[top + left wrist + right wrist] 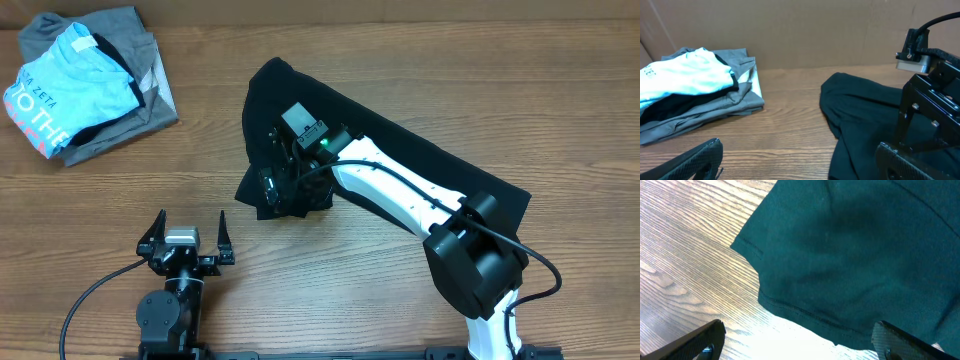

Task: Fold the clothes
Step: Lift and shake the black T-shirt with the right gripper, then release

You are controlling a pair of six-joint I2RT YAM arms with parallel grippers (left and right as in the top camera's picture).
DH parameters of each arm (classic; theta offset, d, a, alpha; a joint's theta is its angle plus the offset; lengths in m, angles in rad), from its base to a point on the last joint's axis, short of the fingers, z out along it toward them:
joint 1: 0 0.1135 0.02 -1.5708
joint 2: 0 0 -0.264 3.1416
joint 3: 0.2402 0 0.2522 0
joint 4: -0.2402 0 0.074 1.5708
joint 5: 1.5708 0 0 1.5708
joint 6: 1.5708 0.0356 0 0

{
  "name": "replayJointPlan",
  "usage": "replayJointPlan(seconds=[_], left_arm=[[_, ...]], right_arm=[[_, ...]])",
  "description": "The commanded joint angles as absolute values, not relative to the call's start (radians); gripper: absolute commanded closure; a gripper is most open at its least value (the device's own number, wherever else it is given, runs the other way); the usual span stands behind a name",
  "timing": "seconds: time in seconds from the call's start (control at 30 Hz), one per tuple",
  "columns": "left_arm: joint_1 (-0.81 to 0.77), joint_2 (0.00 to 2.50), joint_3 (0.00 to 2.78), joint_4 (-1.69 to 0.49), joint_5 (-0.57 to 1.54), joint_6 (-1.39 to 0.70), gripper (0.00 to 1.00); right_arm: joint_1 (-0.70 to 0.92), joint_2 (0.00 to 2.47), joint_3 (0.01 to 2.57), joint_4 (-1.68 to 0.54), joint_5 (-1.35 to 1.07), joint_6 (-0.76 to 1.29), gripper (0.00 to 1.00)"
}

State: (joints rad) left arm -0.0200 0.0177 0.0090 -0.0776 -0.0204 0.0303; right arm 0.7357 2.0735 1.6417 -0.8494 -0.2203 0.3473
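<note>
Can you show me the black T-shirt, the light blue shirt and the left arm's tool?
black T-shirt (265,110): overhead view, its upper left fabric.
light blue shirt (75,75): overhead view, its blue front.
left tool (190,215): overhead view, the gap between its fingertips.

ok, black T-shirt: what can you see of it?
The black T-shirt is plain soft fabric, lying crumpled in a diagonal band on the wooden table, its left end bunched, a stitched hem showing there. The right gripper hangs open above that end, gripping nothing.
</note>
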Motion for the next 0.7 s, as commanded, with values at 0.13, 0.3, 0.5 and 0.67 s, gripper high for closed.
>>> replayJointPlan(seconds=[0.13, 0.3, 0.5, 0.67], left_arm=[[-0.025, 0.013, 0.005, -0.074, -0.033, 0.049, 0.00], [-0.025, 0.013, 0.005, -0.074, -0.033, 0.049, 0.00], [-0.025, 0.013, 0.005, -0.074, -0.033, 0.049, 0.00], [-0.025, 0.013, 0.005, -0.074, -0.033, 0.049, 0.00]], right_arm=[[0.749, 2.088, 1.617, -0.839, -0.207, 0.353, 0.02], [0.752, 2.088, 1.553, -0.803, -0.176, 0.355, 0.02], [0.752, 2.088, 1.503, -0.733, -0.184, 0.368, 0.07], [0.768, 2.088, 1.496, -0.710, -0.203, 0.368, 0.14]])
